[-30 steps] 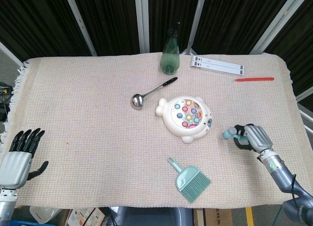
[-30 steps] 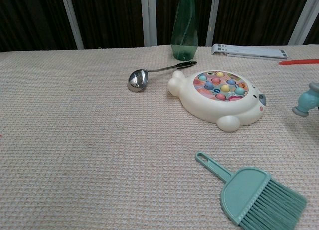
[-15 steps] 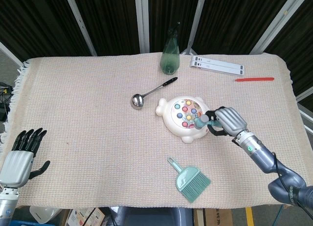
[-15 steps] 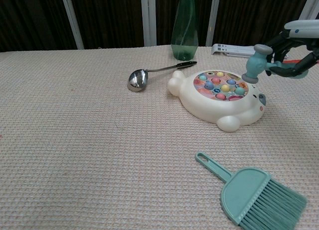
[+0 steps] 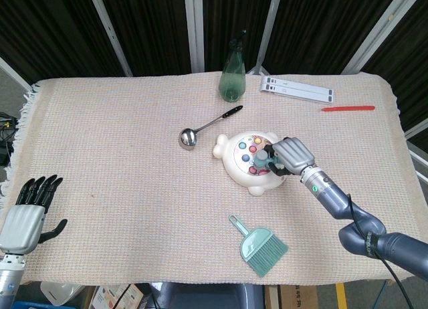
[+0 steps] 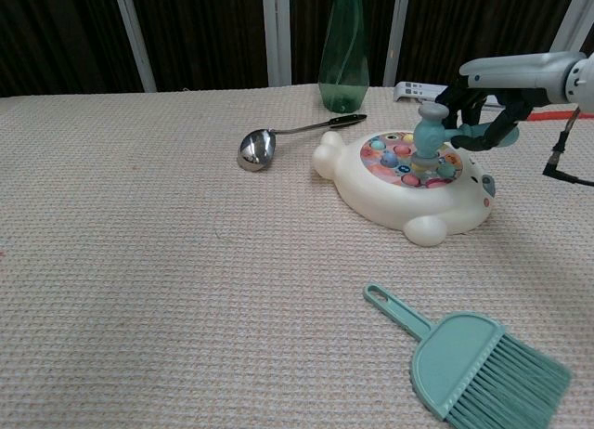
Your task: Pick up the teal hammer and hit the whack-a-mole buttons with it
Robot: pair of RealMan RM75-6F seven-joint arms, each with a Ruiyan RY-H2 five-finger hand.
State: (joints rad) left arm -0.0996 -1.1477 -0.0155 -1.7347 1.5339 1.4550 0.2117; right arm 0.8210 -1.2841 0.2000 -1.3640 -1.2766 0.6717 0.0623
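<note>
The whack-a-mole toy [image 5: 239,163] [image 6: 390,199] is a white seal-shaped base with coloured buttons, lying mid-table. My right hand [image 5: 290,154] [image 6: 497,85] grips the teal hammer [image 5: 265,158] [image 6: 429,132] over the toy. The hammer head comes down on the buttons near the middle of the round field. My left hand [image 5: 25,212] hovers at the table's near left corner, fingers spread and empty; the chest view does not show it.
A steel ladle [image 5: 200,128] [image 6: 269,140] lies left of the toy. A green bottle [image 5: 232,77] [image 6: 343,48] stands behind it. A teal dustpan with brush [image 5: 259,245] [image 6: 473,364] lies near the front edge. White strips [image 5: 295,88] and a red pen [image 5: 348,108] lie at the back right.
My right hand carried the hammer from the table's right side leftward over the toy, and the head has dropped onto the buttons. The left hand has stayed put.
</note>
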